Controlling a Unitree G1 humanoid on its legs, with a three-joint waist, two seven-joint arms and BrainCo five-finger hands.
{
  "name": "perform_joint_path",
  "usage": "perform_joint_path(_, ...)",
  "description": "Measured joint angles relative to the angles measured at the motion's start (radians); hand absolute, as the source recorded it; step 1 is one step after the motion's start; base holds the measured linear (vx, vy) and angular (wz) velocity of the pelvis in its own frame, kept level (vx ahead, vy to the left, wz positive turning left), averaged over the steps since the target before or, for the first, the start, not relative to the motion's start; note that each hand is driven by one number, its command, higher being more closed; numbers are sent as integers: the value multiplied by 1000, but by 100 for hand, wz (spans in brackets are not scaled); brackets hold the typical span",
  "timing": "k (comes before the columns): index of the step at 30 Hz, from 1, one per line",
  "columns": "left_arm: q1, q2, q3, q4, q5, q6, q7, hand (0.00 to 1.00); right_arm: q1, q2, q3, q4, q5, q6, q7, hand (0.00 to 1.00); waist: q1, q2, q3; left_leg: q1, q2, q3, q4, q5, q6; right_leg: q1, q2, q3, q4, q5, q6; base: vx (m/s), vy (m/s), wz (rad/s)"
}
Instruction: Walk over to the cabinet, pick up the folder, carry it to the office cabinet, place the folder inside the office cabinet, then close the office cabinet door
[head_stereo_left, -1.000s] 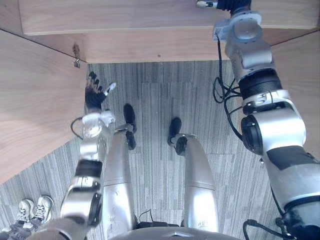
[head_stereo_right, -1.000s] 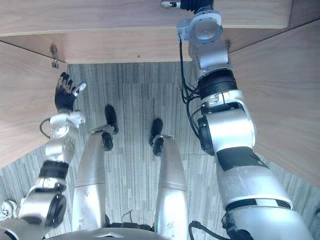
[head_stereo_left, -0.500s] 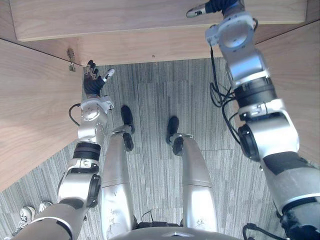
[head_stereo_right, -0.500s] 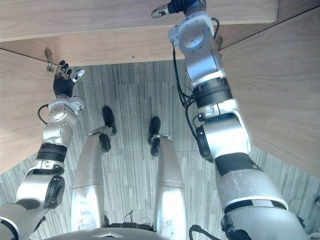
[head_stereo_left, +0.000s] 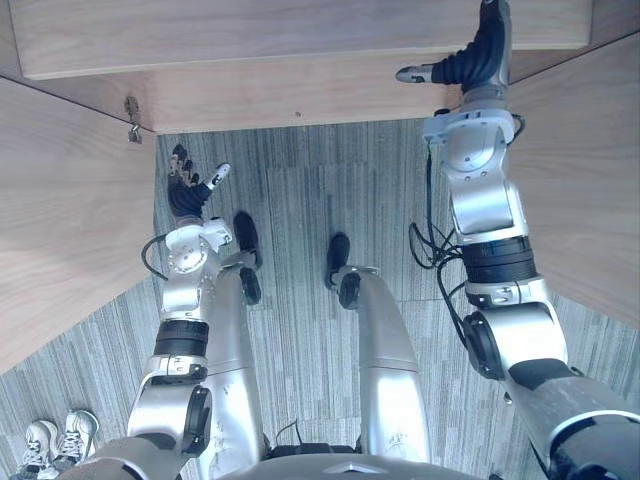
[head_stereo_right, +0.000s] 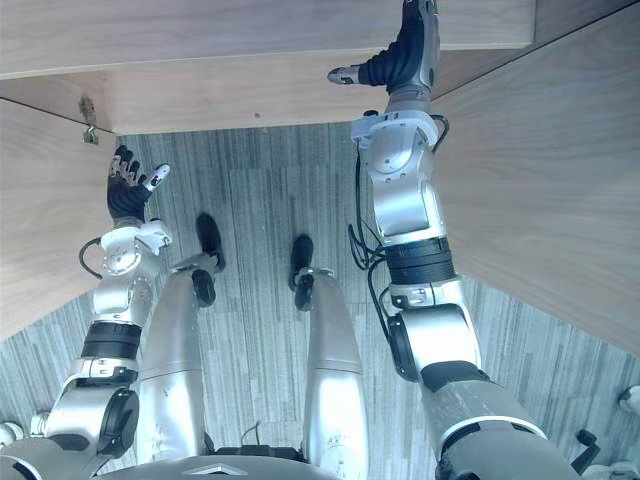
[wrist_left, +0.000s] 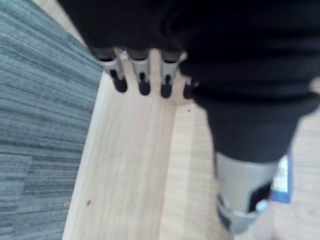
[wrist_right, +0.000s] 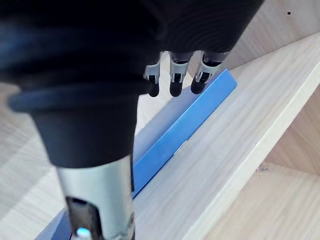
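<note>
So the wooden office cabinet sits up front, with its left door and right door swung open on either side. The blue folder lies flat on the shelf, along its front edge. The right hand reaches in right over it, fingers straight, thumb out sideways; can't tell if they touch. The left hand hangs spread by the left door, holding nothing.

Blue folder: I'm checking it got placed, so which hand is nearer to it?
Right. The right hand reaches into the cabinet, straight fingers just above the blue folder on the shelf. The left hand hangs open above the carpet, well away.
</note>
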Motion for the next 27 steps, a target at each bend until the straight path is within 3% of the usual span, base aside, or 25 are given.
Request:
perform_joint_path(5, 0, 0, 0, 0, 1, -1, 14, 0, -12, 0, 1, 33, 0, -10, -24, 100, 9, -6, 4, -8, 0, 0, 6, 6, 9, -9, -1, 0, 6, 4, -7, 0, 0, 0)
perform_joint_path(14, -4, 0, -5, 8, 1, -21, 17, 0, -221, -17, 51, 284, 66, -56, -26, 100, 16, -21, 14, -54, 0, -8, 27, 7, 10, -53, -4, -3, 33, 3, -7, -24, -4, 0)
perform_joint_path(27, 191, 1, -44, 0, 0, -81, 19, 0, -433, -181, 180, 566, 181, -103, -29, 100, 47, -21, 15, -97, -24, -26, 28, 18, 12, -88, -32, -25, 55, -15, -6, -19, -12, 8)
